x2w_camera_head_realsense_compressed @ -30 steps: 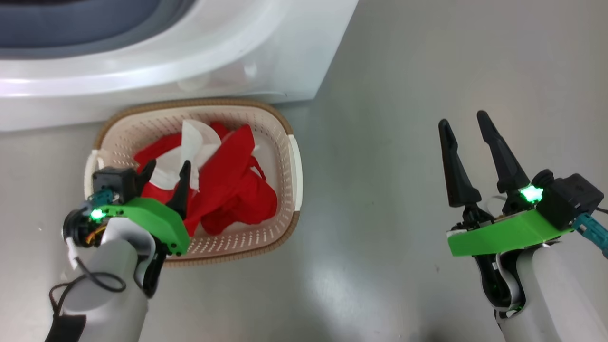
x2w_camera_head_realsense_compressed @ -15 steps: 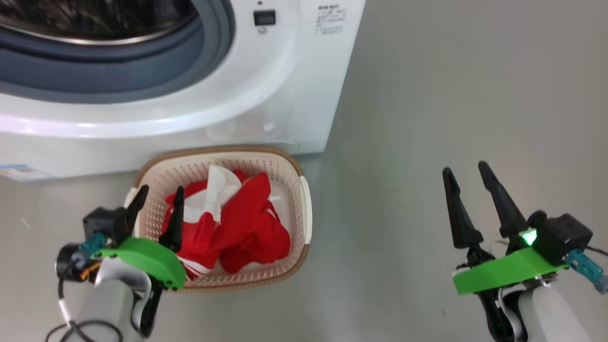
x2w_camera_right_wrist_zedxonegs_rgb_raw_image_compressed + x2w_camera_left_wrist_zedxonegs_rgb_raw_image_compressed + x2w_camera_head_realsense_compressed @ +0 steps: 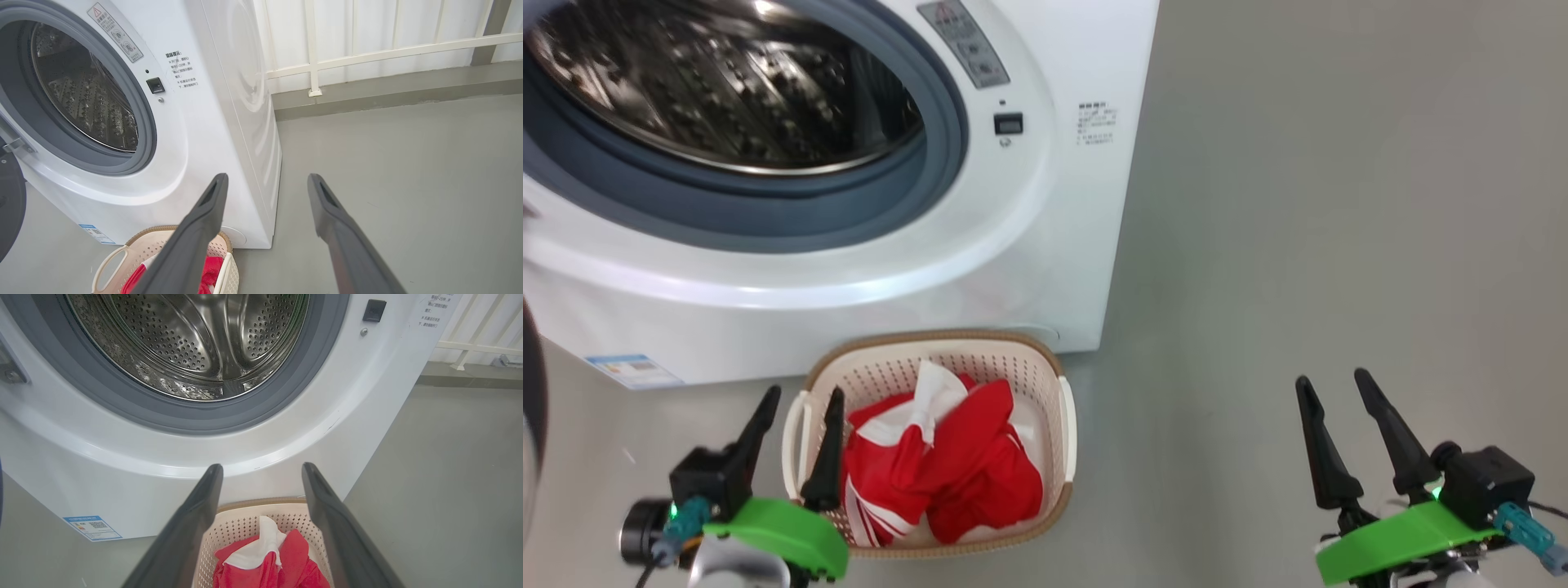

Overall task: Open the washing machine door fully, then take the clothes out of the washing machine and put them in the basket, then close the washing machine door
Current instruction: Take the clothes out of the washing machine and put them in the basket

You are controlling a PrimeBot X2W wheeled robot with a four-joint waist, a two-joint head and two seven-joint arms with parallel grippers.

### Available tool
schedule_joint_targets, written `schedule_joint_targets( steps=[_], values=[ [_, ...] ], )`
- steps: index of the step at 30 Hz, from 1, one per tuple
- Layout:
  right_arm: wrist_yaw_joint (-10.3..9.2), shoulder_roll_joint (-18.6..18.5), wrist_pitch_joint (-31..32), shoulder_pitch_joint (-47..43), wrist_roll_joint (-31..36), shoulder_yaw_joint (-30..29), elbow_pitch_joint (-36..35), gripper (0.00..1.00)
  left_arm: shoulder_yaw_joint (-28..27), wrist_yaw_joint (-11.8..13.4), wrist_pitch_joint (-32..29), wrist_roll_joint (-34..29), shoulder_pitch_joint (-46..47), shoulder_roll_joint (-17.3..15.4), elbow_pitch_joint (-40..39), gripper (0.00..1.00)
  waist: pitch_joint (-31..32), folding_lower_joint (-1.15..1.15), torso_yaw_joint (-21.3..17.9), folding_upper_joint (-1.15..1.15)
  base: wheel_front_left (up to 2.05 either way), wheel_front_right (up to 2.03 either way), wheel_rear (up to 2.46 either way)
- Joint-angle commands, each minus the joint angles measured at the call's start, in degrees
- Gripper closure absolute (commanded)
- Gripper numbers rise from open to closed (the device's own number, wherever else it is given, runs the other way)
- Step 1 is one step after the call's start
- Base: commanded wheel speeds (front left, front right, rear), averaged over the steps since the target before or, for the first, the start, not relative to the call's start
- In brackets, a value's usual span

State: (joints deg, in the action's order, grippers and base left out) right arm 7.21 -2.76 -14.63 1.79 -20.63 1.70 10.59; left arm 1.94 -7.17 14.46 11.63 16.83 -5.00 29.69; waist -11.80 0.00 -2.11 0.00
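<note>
Left gripper [image 3: 802, 398] has backed off the clothes [image 3: 947, 469], now in the basket [image 3: 939, 336]; it and right gripper [image 3: 1331, 380] spread, empty, so only the washing machine door [image 3: 10, 204] left to shut.

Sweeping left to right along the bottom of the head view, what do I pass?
Open left gripper with two dark fingers → cream perforated plastic basket with brown rim, holding the red-and-white fabric clothes → grey floor → open right gripper with dark fingers.
</note>
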Motion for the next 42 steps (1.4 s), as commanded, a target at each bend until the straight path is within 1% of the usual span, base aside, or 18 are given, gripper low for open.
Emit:
schedule_joint_targets(
  steps=[1,12,24,42],
  values=[
    [0.28,-0.43,-0.37,-0.34,0.34,0.95,-1.14,0.0,-2.34,-0.32,0.53,-0.7,-1.0,-0.97,-2.03,0.0,3.16,0.0,0.97,0.0,0.0,0.0,0.0],
    [0.28,-1.83,-0.37,-4.34,-0.39,0.46,-1.19,0.0,-6.43,-0.32,0.53,-2.86,-9.44,0.47,-8.64,0.0,7.51,0.0,1.44,0.0,0.0,0.0,0.0],
    [0.28,-1.97,-0.37,-6.58,-0.58,-0.43,-1.47,0.0,-10.63,-0.31,0.53,-4.75,-17.56,1.39,-16.42,0.0,8.95,0.0,1.1,0.0,0.0,0.0,0.0],
    [0.28,-1.52,-0.37,-6.39,-0.47,-0.68,-1.63,0.0,-11.64,-0.28,0.53,-4.73,-17.8,2.07,-17.72,0.0,8.57,0.0,0.7,0.0,0.0,0.0,0.0]
  ],
)
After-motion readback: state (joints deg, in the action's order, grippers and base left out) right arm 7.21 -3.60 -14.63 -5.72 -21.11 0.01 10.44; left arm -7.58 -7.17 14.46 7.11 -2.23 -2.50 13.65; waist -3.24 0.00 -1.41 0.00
